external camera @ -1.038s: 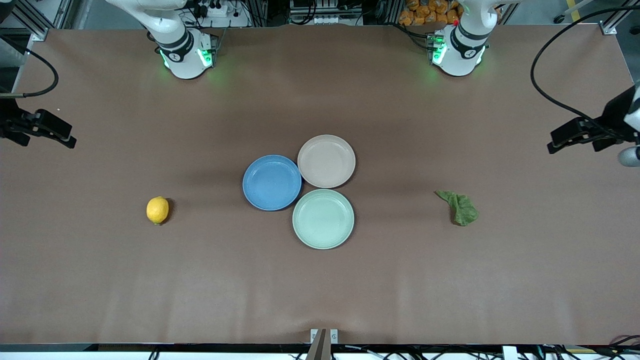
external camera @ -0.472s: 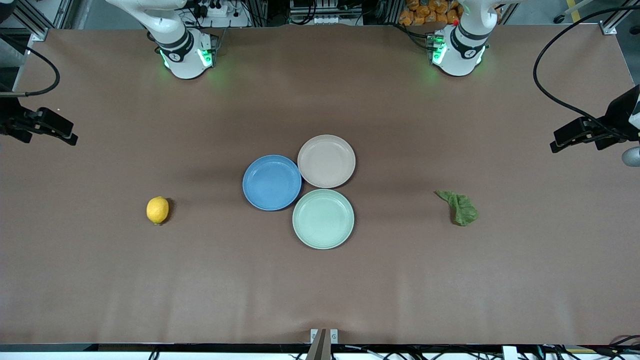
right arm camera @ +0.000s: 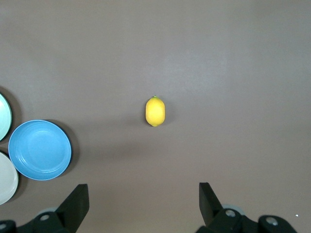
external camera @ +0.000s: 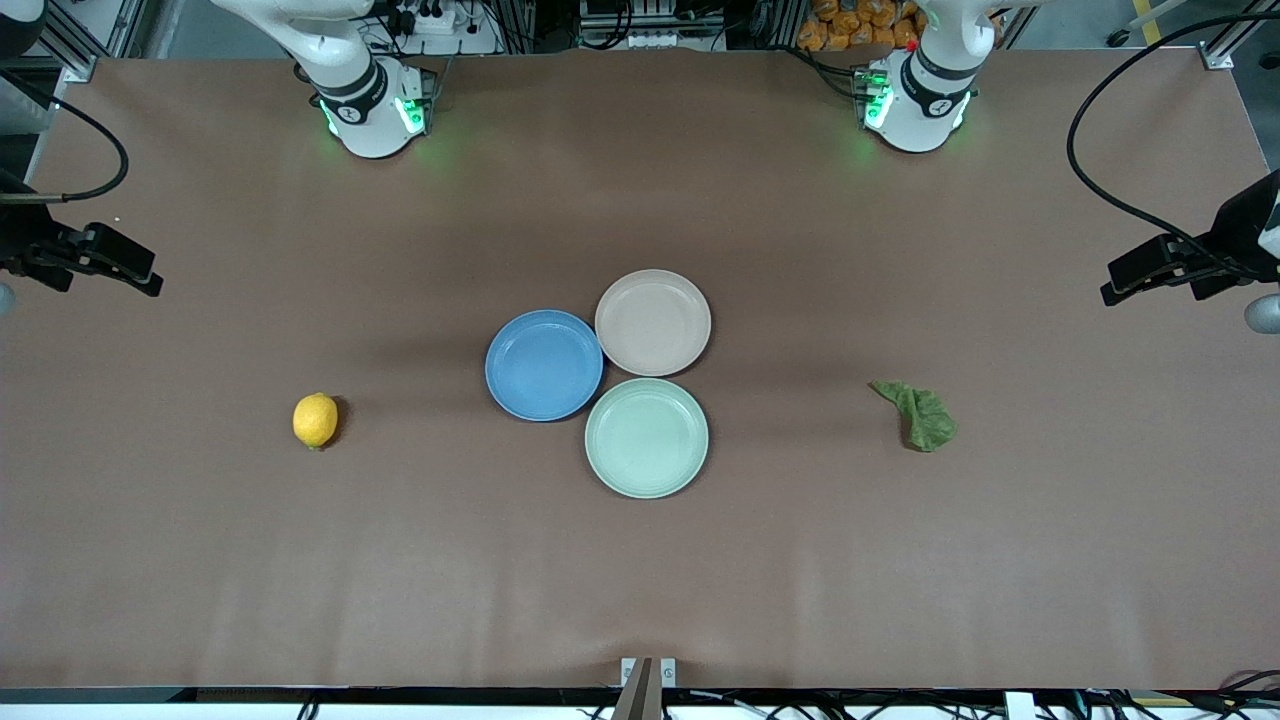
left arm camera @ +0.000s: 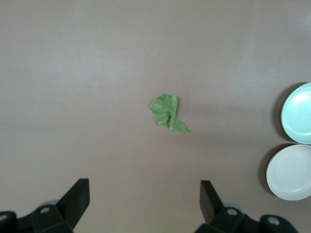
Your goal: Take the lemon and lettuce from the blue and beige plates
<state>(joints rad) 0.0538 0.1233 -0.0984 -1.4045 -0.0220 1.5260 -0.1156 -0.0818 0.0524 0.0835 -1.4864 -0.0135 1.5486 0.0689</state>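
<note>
The lemon point(external camera: 315, 420) lies on the bare table toward the right arm's end, also in the right wrist view point(right arm camera: 155, 111). The lettuce point(external camera: 920, 415) lies flat on the table toward the left arm's end, also in the left wrist view point(left arm camera: 166, 112). The blue plate point(external camera: 543, 365) and beige plate point(external camera: 652, 322) sit empty and touching at mid-table. My right gripper point(external camera: 148, 278) hangs open and empty high over its table end point(right arm camera: 144, 190). My left gripper point(external camera: 1110, 282) hangs open and empty high over its table end point(left arm camera: 144, 187).
A mint-green plate point(external camera: 646, 437), also empty, touches the blue and beige plates on the side nearer the front camera. Black cables hang by both grippers at the table ends. The brown table cover point(external camera: 640, 580) runs to all edges.
Both grippers have drifted only slightly at the table ends. The lemon, lettuce and plates have not moved.
</note>
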